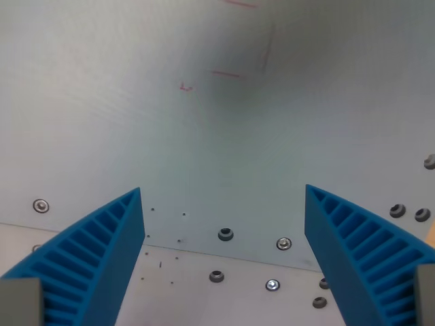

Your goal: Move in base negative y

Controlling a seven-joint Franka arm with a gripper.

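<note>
We're seeing the pincer (224, 197) spread wide, blue ribbed fingers (102, 258) gripping nothing, above a pale counter (204, 122) dotted with screws (225, 234).

The gripper (224, 197) hangs wide apart with nothing between its two blue ribbed fingers (102, 258). One rises from seven o'clock, the other from five o'clock, tips curving slightly toward each other.

The one camera sits on the wrist, looking down close at the pale metal plate (204, 122) with screws (225, 234).
</note>
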